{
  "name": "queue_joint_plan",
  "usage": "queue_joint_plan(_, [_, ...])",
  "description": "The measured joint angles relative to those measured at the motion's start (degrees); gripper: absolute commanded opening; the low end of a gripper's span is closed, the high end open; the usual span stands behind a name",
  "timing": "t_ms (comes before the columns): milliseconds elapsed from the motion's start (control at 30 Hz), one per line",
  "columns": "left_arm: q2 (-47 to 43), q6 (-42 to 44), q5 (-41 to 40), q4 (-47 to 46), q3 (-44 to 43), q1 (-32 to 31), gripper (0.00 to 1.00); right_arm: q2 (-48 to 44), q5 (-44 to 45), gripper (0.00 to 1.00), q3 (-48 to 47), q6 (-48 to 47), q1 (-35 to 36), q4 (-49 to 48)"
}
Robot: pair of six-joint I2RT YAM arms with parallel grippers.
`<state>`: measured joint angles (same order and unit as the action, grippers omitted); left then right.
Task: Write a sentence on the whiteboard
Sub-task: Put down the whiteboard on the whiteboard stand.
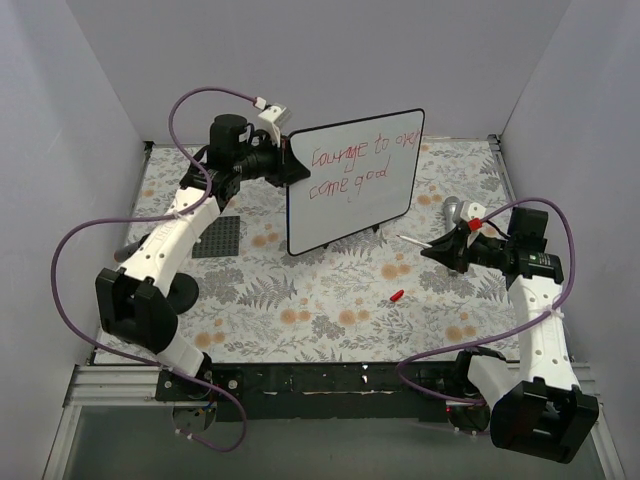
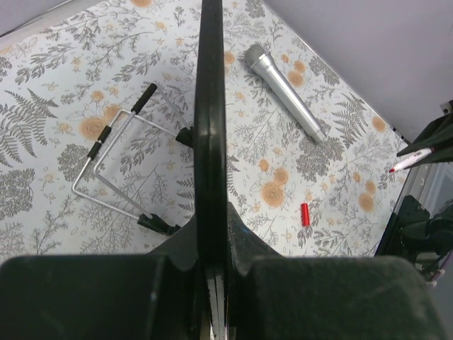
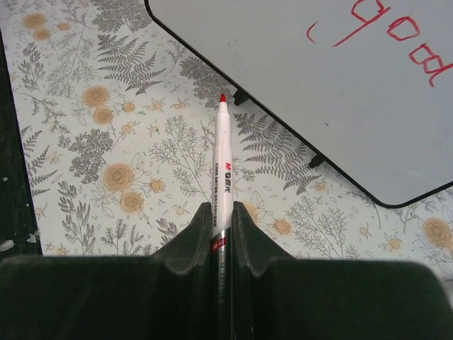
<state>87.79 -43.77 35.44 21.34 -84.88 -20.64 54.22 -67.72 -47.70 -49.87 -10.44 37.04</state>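
Observation:
The whiteboard [image 1: 352,180] stands tilted at the back centre, with the sentence [image 1: 350,165] in red on two slanted lines. My left gripper [image 1: 290,165] is shut on the board's left rim; the left wrist view shows that rim [image 2: 210,127] edge-on between the jaws. My right gripper [image 1: 440,250] is shut on a white marker [image 3: 224,170], red tip uncapped, pointing toward the board's lower corner [image 3: 333,120] but apart from it. The marker also shows in the top view [image 1: 412,240]. Part of the red writing [image 3: 396,28] shows in the right wrist view.
A red marker cap [image 1: 397,296] lies on the floral table cloth in front of the board; it also shows in the left wrist view [image 2: 305,214]. A silver microphone [image 2: 284,92] lies at the right, behind my right gripper. The board's wire stand [image 2: 113,163] sits behind it. A dark baseplate [image 1: 218,236] lies at the left.

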Motion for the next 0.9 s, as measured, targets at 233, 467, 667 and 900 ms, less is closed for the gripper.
queue_joint_plan(233, [5.8,-1.6,2.7,-2.9,-4.9,1.4,0.0,0.7,1.0,0.01,0.7,0.4,0.0,-1.0])
queue_joint_plan(467, [8.4,-4.6,8.7,-5.4,-4.9,6.1,0.0,1.4,1.4,0.01,0.7,0.4,0.0,-1.2])
queue_joint_plan(667, [11.2,-7.2,10.1,-8.3,-6.9,6.9,0.0,1.9,1.6,0.01,0.7,0.4,0.0,-1.2])
queue_joint_plan(900, [13.2,-9.8,9.3,-10.7,-8.6,6.9,0.0,2.3,1.8,0.01,0.7,0.4,0.0,-1.2])
